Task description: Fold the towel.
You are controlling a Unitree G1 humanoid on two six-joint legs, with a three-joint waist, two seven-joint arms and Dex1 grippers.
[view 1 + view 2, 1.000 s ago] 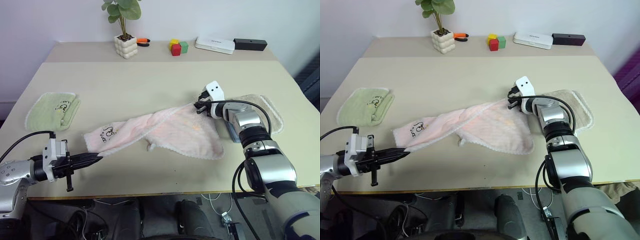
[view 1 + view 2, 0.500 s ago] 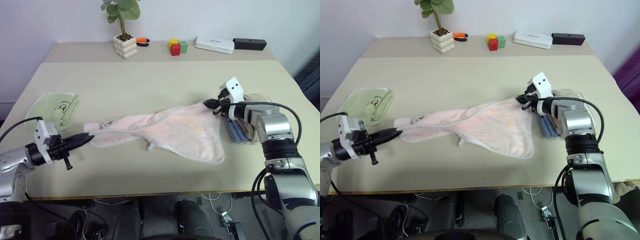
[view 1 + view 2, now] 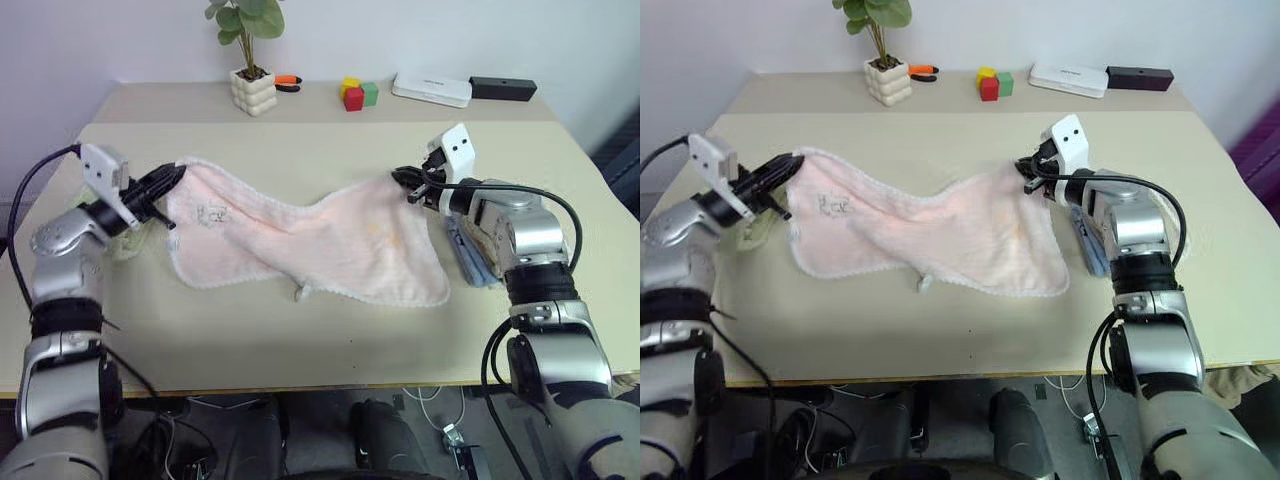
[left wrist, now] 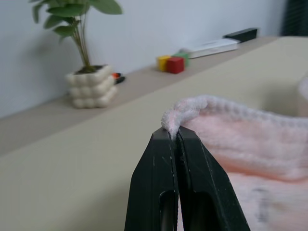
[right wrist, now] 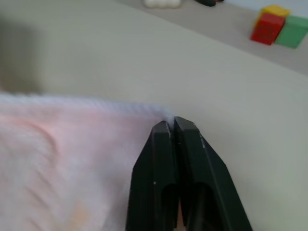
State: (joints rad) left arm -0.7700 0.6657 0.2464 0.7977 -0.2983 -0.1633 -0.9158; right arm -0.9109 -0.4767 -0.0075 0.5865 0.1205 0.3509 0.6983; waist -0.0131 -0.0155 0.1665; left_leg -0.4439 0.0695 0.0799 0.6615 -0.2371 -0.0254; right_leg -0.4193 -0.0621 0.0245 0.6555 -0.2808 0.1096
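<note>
The pale pink towel hangs stretched between both grippers above the beige table, its lower edge resting on the tabletop. A small dark printed mark shows near its left corner. My left gripper is shut on the left corner, lifted over the table's left side; the wrist view shows the fluffy edge pinched at the fingertips. My right gripper is shut on the right corner, raised at the right of centre, with the towel's edge at its tips.
A light green folded towel lies under my left arm. A beige towel and a blue cloth lie beneath my right arm. Along the back stand a potted plant, coloured blocks, a white box and a black box.
My left gripper has swung up and forward from the front left edge, carrying its towel corner and spreading the cloth wider. My right gripper has risen with its corner.
</note>
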